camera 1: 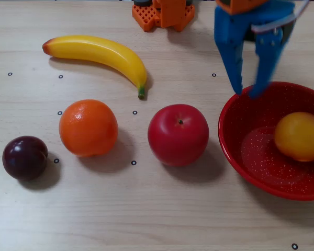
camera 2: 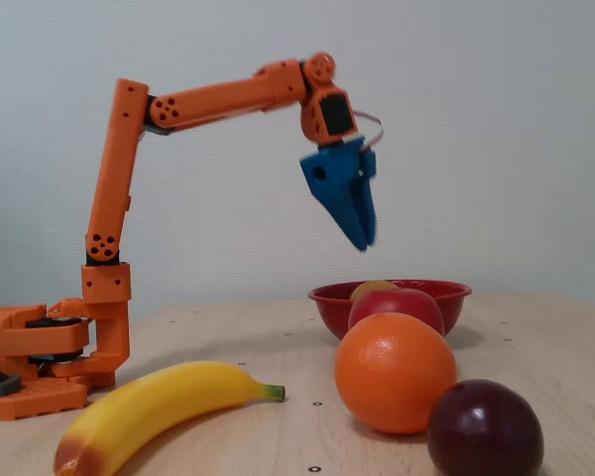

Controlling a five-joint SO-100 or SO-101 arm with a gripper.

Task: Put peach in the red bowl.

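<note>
Yellow-orange peach (camera 1: 300, 136), white-speckled red bowl (camera 1: 235, 151), blue hand (camera 1: 249, 93), dark purple plum (camera 1: 24, 157).
</note>
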